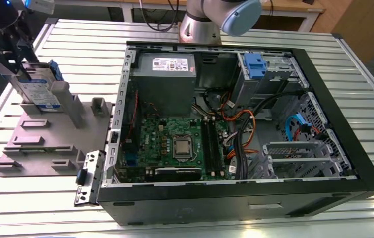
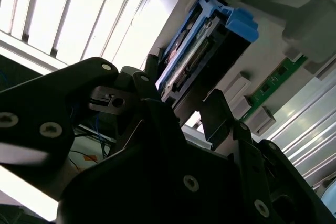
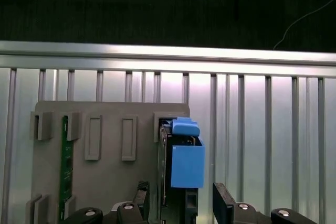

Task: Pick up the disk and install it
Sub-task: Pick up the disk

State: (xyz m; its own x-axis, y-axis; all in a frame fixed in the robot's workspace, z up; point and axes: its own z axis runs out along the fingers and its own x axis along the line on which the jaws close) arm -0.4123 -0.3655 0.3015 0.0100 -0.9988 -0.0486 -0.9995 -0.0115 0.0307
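Straddling the upper end of the disk, the gripper has its two dark fingers apart, one on each broad side of the drive. In the first wrist view a thin gap shows between each finger and the drive, so the pincer is open around it and not clamped. In the second wrist view the same fingers flank the connector end of the disk, whose blue plastic rails run along its edges.

In the exterior view the disk stands upright on edge in a slot of a grey holder block that lies on the slatted metal table, at the exterior view's left and just beside the open computer case. The gripper comes down onto it from the upper corner at the exterior view's left, leaning a little off vertical. The arm's base sits at the far edge of the table behind the case, and a blue-capped joint shows above it.

The holder block has several more raised slots; one of them carries a green memory stick standing on edge, well apart from the disk.

Inside the case lie a green motherboard, a grey power supply with a white sticker, and – in the drive bay at the far corner – a bare blue bracket
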